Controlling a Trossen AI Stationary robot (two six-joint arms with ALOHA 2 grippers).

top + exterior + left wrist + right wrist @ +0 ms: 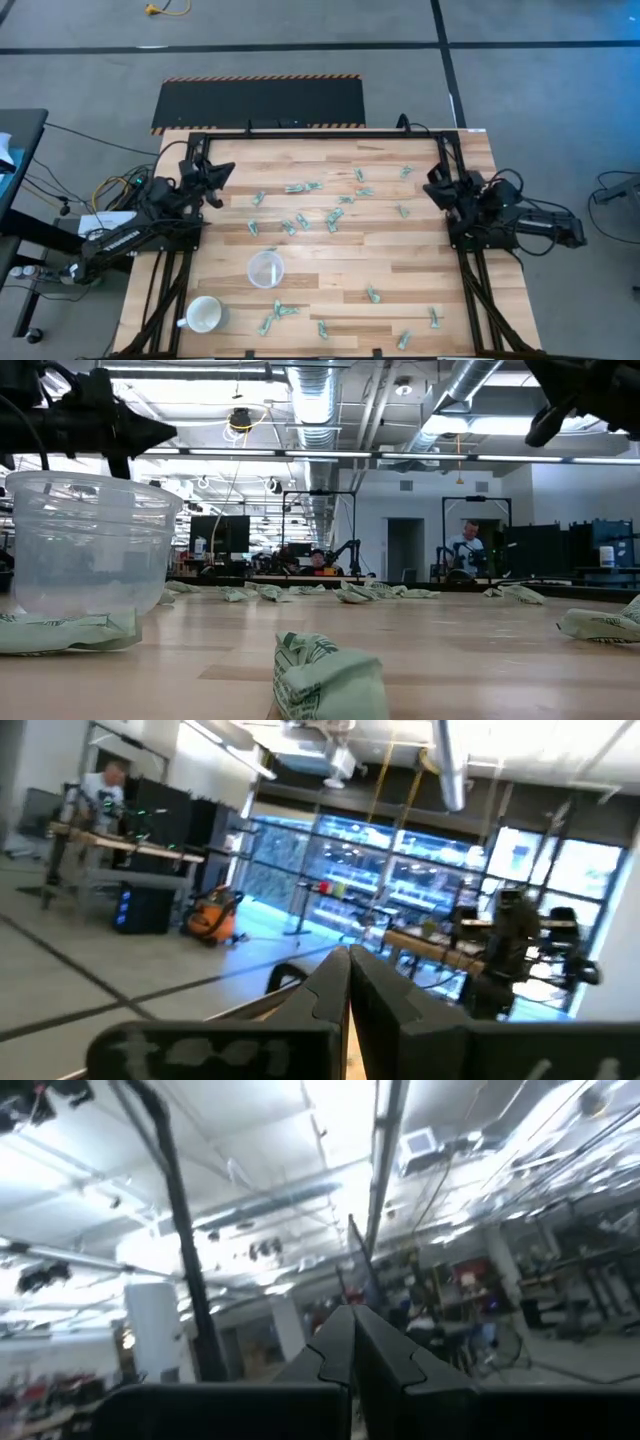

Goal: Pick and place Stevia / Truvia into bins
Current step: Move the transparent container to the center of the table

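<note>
Several pale green and white Stevia sachets (303, 187) lie flat and scattered over the wooden table, most in its middle and some near the near edge; in the low view one sachet (325, 678) lies close by. The clear plastic cup (265, 269) stands upright on its base left of centre, seen large in the low view (90, 540). My left gripper (222, 172) hovers raised at the far left of the table, fingers shut (348, 982) and holding nothing. My right gripper (432, 184) is raised at the far right, fingers shut (352, 1340), also holding nothing.
A white handled mug (204, 315) stands near the table's near left corner, close to the cup. The arms' black frames run along the left and right table edges. Bare wood (400, 265) lies between the cup and the right arm. People sit at desks in the room beyond.
</note>
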